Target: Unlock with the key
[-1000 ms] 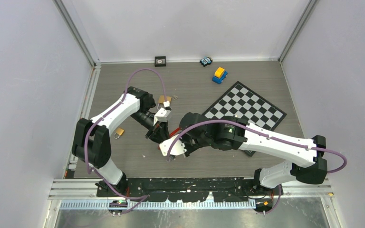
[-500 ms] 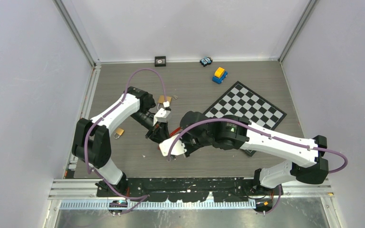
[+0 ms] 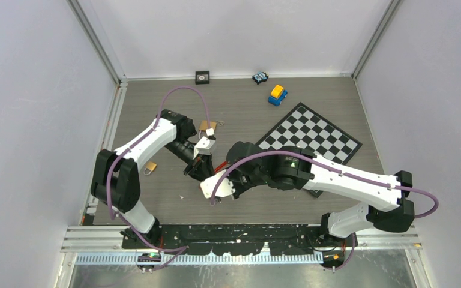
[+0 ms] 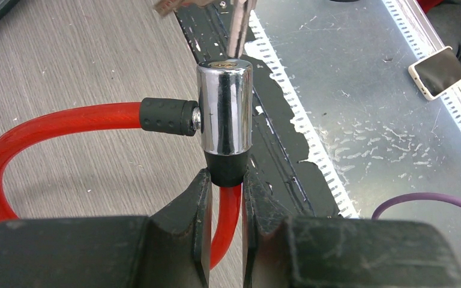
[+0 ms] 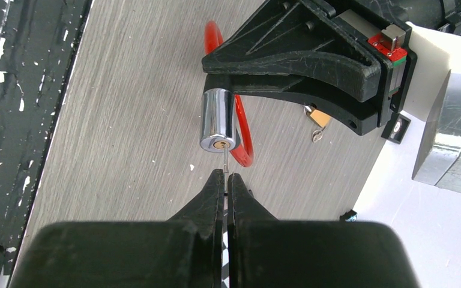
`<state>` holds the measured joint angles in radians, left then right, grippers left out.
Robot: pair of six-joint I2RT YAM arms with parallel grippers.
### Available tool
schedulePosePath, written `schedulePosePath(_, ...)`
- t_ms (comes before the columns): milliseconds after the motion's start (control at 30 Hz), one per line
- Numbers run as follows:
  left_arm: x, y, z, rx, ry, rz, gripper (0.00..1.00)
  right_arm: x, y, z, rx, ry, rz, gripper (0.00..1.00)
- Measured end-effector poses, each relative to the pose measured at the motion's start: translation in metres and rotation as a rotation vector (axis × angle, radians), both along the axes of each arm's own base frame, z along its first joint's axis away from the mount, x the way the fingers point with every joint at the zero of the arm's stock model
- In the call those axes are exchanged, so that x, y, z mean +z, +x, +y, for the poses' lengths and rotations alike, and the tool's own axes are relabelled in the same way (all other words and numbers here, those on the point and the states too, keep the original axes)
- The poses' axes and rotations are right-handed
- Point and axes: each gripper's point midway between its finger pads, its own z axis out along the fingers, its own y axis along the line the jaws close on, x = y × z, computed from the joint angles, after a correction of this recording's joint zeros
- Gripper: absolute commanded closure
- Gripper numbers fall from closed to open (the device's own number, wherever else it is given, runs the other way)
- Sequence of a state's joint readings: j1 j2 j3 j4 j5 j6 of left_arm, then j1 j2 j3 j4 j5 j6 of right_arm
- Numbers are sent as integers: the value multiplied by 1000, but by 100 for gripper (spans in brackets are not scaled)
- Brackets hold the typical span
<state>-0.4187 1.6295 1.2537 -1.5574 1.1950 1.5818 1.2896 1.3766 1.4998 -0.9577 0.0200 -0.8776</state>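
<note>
A red cable lock point(image 4: 48, 123) with a chrome cylinder point(image 4: 224, 105) is held off the table. My left gripper point(image 4: 223, 180) is shut on the black collar and cable just below the cylinder. The brass keyhole faces my right gripper point(image 5: 227, 176), which is shut on a thin key point(image 5: 224, 162) seen edge-on. The key's tip meets the end face of the cylinder point(image 5: 217, 120) right beside the keyhole; I cannot tell whether it has gone in. From above, both grippers meet at mid-table, left point(image 3: 197, 168) and right point(image 3: 215, 195).
Two small brass padlocks lie on the table, one point(image 3: 150, 167) by the left arm and one point(image 3: 207, 126) behind it. A chessboard mat point(image 3: 312, 135) lies at the right. Toy cars point(image 3: 277, 94) and a small black box point(image 3: 202, 76) sit near the back wall.
The right gripper with the key has edged very slightly to the left. The left arm and the lock have stayed still.
</note>
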Motion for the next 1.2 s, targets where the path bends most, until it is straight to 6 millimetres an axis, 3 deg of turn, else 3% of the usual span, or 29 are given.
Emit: schedulePosePath(1200,-1,0,1,-11,-1,-16,100,-8,6,0,-9,-28,-25,99)
